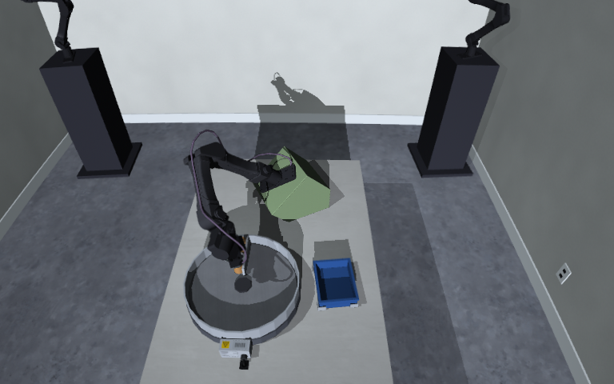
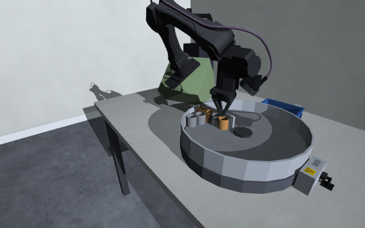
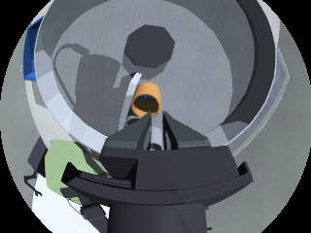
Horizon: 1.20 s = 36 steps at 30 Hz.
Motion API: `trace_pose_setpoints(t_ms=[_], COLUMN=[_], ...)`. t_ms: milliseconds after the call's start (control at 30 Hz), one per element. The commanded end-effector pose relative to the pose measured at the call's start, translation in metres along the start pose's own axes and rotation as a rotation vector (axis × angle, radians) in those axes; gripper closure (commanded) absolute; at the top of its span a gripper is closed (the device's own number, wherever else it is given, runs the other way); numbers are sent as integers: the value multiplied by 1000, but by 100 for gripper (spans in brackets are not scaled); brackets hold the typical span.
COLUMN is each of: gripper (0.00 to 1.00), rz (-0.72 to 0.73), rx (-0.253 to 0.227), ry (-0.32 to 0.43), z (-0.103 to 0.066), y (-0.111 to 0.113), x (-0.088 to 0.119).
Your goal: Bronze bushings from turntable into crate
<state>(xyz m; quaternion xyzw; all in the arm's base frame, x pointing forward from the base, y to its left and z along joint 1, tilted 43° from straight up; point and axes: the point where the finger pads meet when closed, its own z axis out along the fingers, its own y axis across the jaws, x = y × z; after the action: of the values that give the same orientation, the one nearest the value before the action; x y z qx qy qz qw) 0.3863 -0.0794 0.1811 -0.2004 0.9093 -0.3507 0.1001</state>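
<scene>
My gripper (image 2: 222,115) (image 3: 156,116) is nearly closed, with nothing seen between its fingertips. The tips are low over the turntable (image 2: 258,170) (image 1: 267,330), at the rear rim of the front bronze bushing (image 2: 223,124) (image 3: 146,87) (image 1: 237,270), which stands upright. Behind it in the exterior view are a shaded steel bushing (image 2: 214,119) and two more bronze bushings, one nearer (image 2: 209,116) and one farther (image 2: 201,108). Two steel bushings (image 2: 191,121) (image 2: 200,118) stand left of them. The blue crate (image 1: 338,303) (image 2: 282,105) looks empty in the top view. The arm hides most bushings there.
A thin pale guide wall (image 2: 233,121) (image 3: 130,99) runs beside the bushings. A dark hub (image 2: 242,132) (image 3: 150,46) marks the turntable's centre. A green faceted block (image 1: 301,199) (image 2: 204,80) is at the back. A grey control box (image 1: 235,348) (image 2: 309,177) sits by the turntable's rim.
</scene>
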Motion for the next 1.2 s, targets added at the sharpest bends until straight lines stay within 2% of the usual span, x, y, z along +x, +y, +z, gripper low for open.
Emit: trace_pose_setpoints(t_ms=[0, 100, 267, 400, 1167], gripper=[85, 85, 85, 85, 85], rz=[17, 17, 1, 18, 18], rx=[15, 15, 6, 17, 17], ry=[-73, -75, -60, -74, -74], z=[-18, -18, -9, -15, -15], y=[-5, -5, 0, -6, -6], x=[-14, -14, -20, -18, -18])
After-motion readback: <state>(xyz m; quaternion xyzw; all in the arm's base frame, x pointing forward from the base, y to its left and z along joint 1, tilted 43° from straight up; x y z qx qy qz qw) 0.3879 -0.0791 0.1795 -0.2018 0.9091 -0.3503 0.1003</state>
